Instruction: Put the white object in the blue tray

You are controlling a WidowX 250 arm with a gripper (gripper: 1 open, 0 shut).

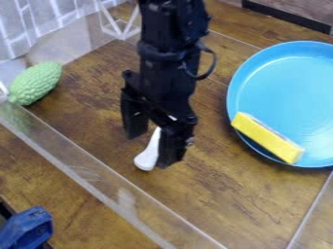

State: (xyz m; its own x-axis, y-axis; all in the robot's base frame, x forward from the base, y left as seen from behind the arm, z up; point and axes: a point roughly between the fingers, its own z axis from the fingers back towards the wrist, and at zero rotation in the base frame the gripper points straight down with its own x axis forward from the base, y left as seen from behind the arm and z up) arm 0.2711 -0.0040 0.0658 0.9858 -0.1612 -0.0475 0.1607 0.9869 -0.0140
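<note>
The white object (pixel 150 154) lies on the wooden table, its narrow rounded end toward the lower left; most of its wider end is hidden by the gripper. My black gripper (pixel 154 134) hangs straight down over it, open, with one finger (pixel 132 117) left of the piece and the other (pixel 174 142) on its right. I cannot tell whether the fingers touch it. The blue tray (pixel 267 83) sits at the right, well apart from the gripper, with a yellow block (pixel 267 137) lying inside its lower rim.
A bumpy green object (pixel 35 83) rests at the left edge of the table. A clear plastic wall (pixel 92 180) runs along the front edge. Something blue (pixel 23 231) lies below the table at the lower left.
</note>
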